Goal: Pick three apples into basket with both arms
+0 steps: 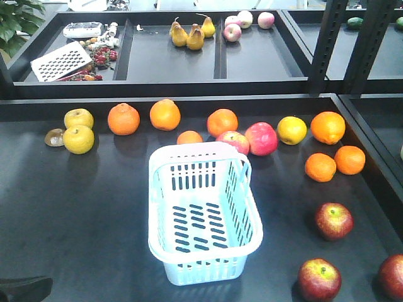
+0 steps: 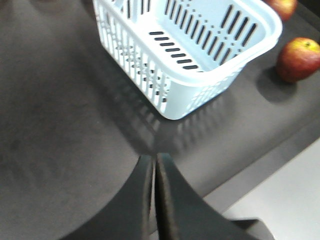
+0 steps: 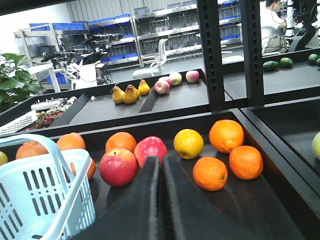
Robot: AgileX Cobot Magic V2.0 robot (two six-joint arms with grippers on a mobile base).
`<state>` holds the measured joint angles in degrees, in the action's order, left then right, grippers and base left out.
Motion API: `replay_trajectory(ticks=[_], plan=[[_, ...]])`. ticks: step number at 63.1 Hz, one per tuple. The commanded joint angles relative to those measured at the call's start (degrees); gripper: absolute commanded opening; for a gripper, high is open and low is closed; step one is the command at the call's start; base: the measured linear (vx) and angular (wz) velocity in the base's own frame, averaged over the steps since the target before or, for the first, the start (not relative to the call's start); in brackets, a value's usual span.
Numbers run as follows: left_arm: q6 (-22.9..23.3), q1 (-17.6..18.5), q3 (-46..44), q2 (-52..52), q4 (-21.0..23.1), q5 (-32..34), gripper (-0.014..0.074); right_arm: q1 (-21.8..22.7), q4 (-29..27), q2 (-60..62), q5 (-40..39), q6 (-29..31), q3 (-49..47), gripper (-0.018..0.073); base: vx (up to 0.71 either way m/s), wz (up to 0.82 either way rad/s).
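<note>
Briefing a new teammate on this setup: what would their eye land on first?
The empty pale blue basket stands bright in the middle of the dark table. Right of it, towards the near edge, lie three dark red apples. Behind it runs a row of oranges, yellow fruit and pinker apples.

Front view: we see one dark red, yellow-mottled apple cropped at the right edge. Wrist views: the pale blue slotted plastic basket is cropped.
</note>
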<state>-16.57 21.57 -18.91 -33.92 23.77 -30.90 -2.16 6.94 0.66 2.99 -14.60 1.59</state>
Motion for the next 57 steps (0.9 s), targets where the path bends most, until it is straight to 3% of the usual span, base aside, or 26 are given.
replay_trajectory(ticks=[1,21,33,42,49,57], plan=[[0.57,-0.10,0.82,1.70,4.14,9.84,-0.0006,0.38,0.70,0.74,-4.40,0.23,0.80,-0.0004,0.00,0.00],[0.57,-0.10,0.98,1.94,4.39,9.83,-0.0006,0.38,0.35,0.74,-4.53,-0.15,0.80,-0.0004,0.00,0.00],[0.57,-0.10,0.98,1.94,4.39,9.83,-0.0006,0.38,-8.45,0.74,-6.99,-11.21,0.75,-0.0004,0.00,0.00],[0.57,-0.10,0.98,1.94,4.39,9.83,-0.0006,0.05,-10.17,0.74,-8.44,-14.98,-0.57,-0.0004,0.00,0.00],[0.57,-0.10,0.98,1.94,4.45,9.77,-0.0006,-0.80,-9.26,-0.95,0.25,-14.53,-6.90,-0.0004,0.00,0.00],[0.57,-0.10,0.98,1.89,4.45,9.77,-0.0006,-0.88,-6.94,-9.18,17.66,-6.78,-17.86,0.0000,0.00,0.00]])
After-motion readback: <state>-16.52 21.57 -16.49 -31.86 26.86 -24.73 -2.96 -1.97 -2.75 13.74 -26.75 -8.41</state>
